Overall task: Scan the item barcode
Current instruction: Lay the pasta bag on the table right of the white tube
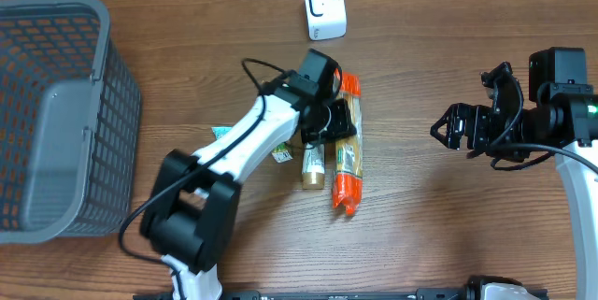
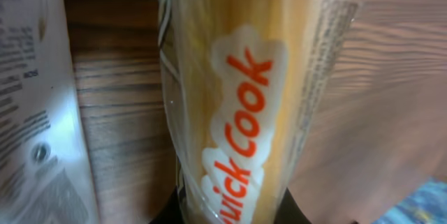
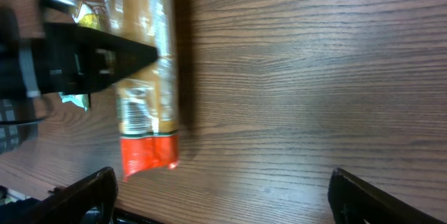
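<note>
Wooden table (image 1: pixel 420 235), left pincer (image 1: pixel 331 128) clamped on orange-ended Quick Cook packet (image 1: pixel 347 164), right pincer (image 1: pixel 443 134) apart.

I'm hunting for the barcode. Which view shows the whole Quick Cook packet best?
Right wrist: the Quick Cook packet lies almost full length, with both orange ends. Overhead shows it small, partly under the left gripper. Left wrist gives only a blurred close-up of the lettering.

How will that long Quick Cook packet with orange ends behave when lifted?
The packet looks long and slim, so it may tilt if gripped off-centre. Its shiny film wrapper is probably slippery. Quick Cook suggests dry noodles, likely brittle under squeezing.
</note>
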{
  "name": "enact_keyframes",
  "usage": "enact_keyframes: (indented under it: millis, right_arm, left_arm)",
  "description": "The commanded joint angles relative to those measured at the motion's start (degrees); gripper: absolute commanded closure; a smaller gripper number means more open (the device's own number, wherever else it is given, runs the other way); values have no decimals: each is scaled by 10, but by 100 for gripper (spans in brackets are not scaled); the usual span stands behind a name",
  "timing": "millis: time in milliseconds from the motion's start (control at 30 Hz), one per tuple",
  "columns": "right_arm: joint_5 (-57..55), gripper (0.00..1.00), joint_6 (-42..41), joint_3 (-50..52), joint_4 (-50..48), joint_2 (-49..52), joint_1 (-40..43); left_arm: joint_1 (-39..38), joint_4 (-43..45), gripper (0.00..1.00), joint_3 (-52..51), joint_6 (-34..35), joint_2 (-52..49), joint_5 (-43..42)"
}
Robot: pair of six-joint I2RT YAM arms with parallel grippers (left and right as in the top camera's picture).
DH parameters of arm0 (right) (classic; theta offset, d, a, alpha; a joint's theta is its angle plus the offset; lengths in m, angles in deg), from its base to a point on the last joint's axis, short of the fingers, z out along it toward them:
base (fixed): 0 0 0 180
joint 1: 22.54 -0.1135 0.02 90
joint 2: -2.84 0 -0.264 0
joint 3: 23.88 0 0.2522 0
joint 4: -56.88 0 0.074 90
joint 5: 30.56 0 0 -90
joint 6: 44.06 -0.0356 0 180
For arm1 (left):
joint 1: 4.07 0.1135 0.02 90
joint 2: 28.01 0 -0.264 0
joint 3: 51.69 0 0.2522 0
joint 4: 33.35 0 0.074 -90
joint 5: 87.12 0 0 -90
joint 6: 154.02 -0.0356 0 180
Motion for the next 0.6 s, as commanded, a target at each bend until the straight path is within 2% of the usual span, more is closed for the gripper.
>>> enact_keyframes:
  millis: [0, 33, 67, 167, 300, 500, 567]
  right_arm:
    - [1, 2, 0, 1, -2, -2, 1]
    - [1, 0, 0, 1, -3, -2, 1]
    - [1, 0, 0, 1, -4, -2, 1]
    - [1, 0, 0, 1, -4, -2, 1]
    - [1, 0, 0, 2, -4, -2, 1]
    - [19, 0, 0, 3, -8, 4, 1]
    - [21, 0, 0, 3, -11, 12, 0]
  left_arm:
    - [0, 10, 77, 9, 3, 6, -25]
    - [0, 10, 60, 12, -5, 7, -26]
    - [0, 8, 50, 17, -10, 7, -28]
    - [3, -11, 34, 43, -35, 12, -35]
    - [12, -82, 31, 113, -78, 42, -6]
    - [36, -217, 29, 289, -154, 121, 63]
    - [47, -248, 23, 344, -176, 149, 75]
